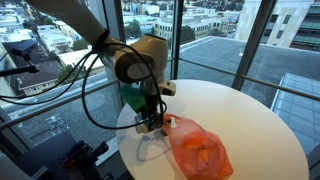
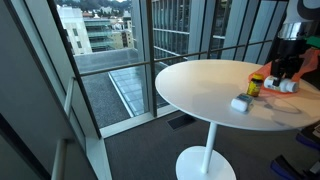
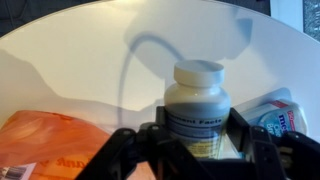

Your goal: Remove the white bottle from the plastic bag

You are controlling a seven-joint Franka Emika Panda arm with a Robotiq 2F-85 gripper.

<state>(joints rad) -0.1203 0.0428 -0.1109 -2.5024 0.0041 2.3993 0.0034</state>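
In the wrist view, the white bottle (image 3: 197, 105) has a white cap and a printed label. It sits between my gripper's (image 3: 197, 140) two black fingers, whose pads press on both of its sides. The bottle is outside the orange plastic bag (image 3: 50, 145), which lies just to its left on the white table (image 3: 80, 60). In an exterior view my gripper (image 1: 150, 122) points down at the table, right beside the bag (image 1: 198, 150). In an exterior view the gripper (image 2: 284, 78) is low over the table's far side.
A white packet with blue and red print (image 3: 282, 115) lies right of the bottle. A small yellow-labelled bottle (image 2: 256, 85) and a small white object (image 2: 240, 103) stand on the round table (image 2: 200, 85). Floor-to-ceiling windows surround it. A black cable loops off the arm.
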